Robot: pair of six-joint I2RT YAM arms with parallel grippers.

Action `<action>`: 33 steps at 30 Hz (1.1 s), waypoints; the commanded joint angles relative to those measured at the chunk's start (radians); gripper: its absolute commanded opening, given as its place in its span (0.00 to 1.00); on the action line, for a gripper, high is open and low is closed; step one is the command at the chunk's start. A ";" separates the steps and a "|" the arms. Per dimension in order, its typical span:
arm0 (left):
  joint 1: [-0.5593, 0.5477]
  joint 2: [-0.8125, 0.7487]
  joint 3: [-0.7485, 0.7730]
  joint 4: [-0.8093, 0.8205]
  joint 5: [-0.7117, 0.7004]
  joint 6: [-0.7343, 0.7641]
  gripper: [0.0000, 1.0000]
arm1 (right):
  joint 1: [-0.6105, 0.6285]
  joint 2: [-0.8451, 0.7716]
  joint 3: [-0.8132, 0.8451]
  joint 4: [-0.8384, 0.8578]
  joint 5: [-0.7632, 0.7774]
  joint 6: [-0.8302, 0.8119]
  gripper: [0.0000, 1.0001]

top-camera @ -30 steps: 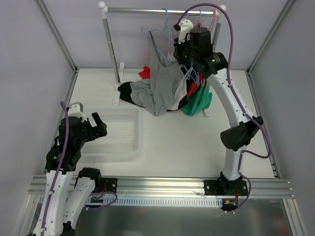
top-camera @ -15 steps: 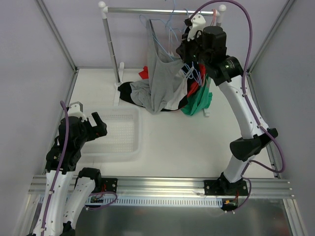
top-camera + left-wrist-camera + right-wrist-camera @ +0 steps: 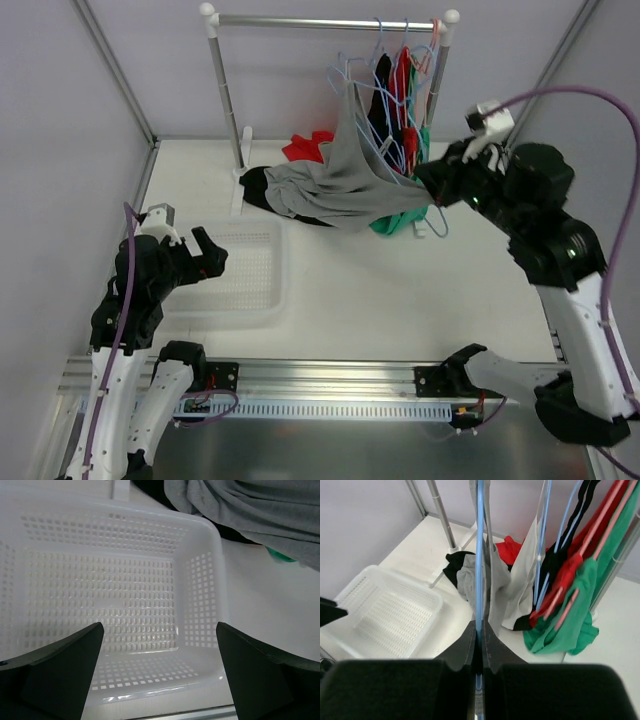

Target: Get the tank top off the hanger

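The grey tank top hangs on a light blue hanger; its lower part trails onto the clothes heap on the table. My right gripper is shut on the hanger's thin bar, which the right wrist view shows pinched between the black fingers. The grey cloth hangs just behind that bar. My left gripper stands open over the white basket, with nothing between its fingers.
A clothes rack's rail spans the back, with red, black and green garments on several hangers at its right end. Red, black and green clothes lie at the rack's foot. The basket sits front left.
My right arm has swung from the rail up and toward the front right, still shut on the hanger, dragging the grey tank top out sideways. The left arm has hardly moved.
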 commanded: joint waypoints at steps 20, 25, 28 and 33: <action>-0.968 0.677 0.703 0.452 -0.249 0.177 0.99 | 0.004 -0.614 -0.046 -0.566 0.071 0.084 0.00; -1.017 0.836 0.793 0.525 -0.285 0.214 0.98 | 0.004 -0.645 -0.052 -0.604 0.037 0.096 0.00; -1.023 0.898 0.822 0.578 -0.273 0.224 0.91 | 0.003 -0.646 -0.066 -0.607 0.009 0.101 0.00; -1.023 0.991 0.860 0.612 -0.253 0.227 0.80 | 0.003 -0.639 -0.069 -0.603 0.005 0.095 0.00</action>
